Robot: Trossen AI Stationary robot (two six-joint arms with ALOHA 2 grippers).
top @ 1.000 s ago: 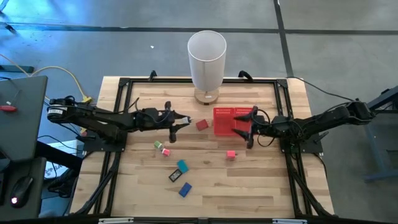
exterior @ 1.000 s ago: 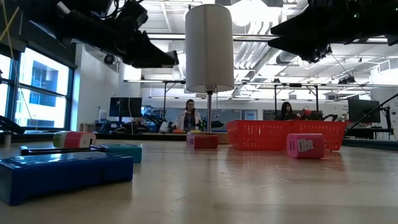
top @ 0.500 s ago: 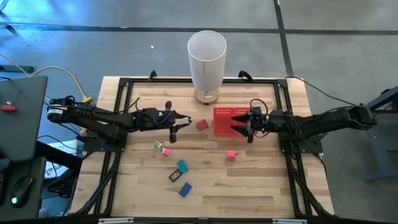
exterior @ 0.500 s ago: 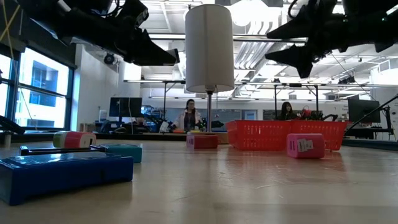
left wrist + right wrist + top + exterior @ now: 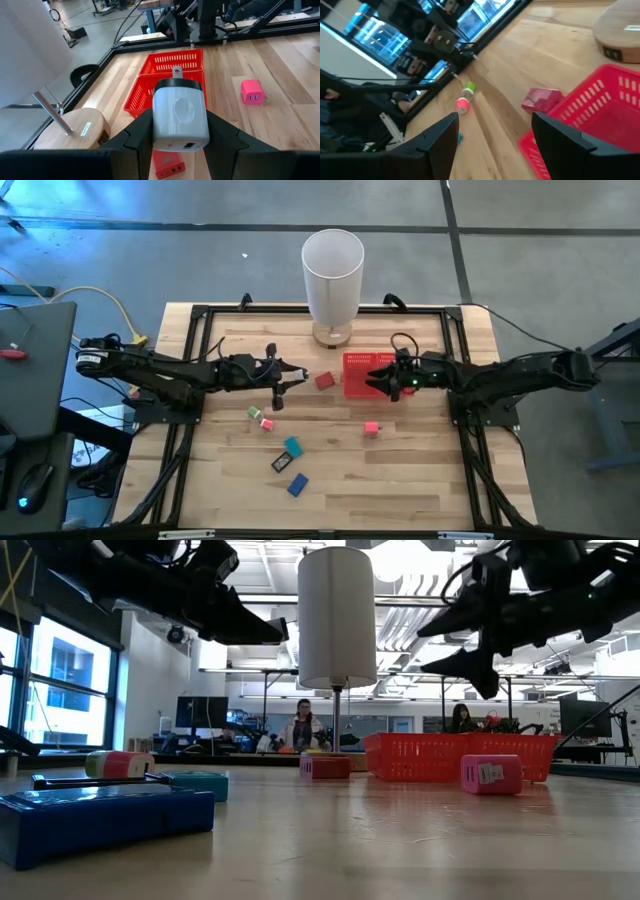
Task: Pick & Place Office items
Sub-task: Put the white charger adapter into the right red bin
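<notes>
My left gripper (image 5: 297,375) is shut on a white plug-like block (image 5: 180,117), held above the table left of a small red piece (image 5: 324,380). My right gripper (image 5: 372,380) is open and empty above the red mesh tray (image 5: 360,362); its fingers spread wide in its wrist view (image 5: 502,145). Lying flat on the table are a pink piece (image 5: 371,428), a pink and a green piece (image 5: 260,418), a teal piece (image 5: 292,446), a black piece (image 5: 281,464) and a blue piece (image 5: 297,484). My left gripper pinches the white block by its two opposite sides (image 5: 157,125) between its two fingers. The fingers lie about level and come from the table's left side. The block is lifted clear of the table, with a metal prong (image 5: 176,71) pointing away from the gripper.
The tall white cylinder on a round wooden base (image 5: 333,275) stands at the far middle, just behind the tray. A black frame (image 5: 200,320) runs around the table. In the low view, people sit at desks in the room behind (image 5: 303,728).
My right gripper has turned and come down a little above the tray, staying open. My left gripper has kept still with the white block.
</notes>
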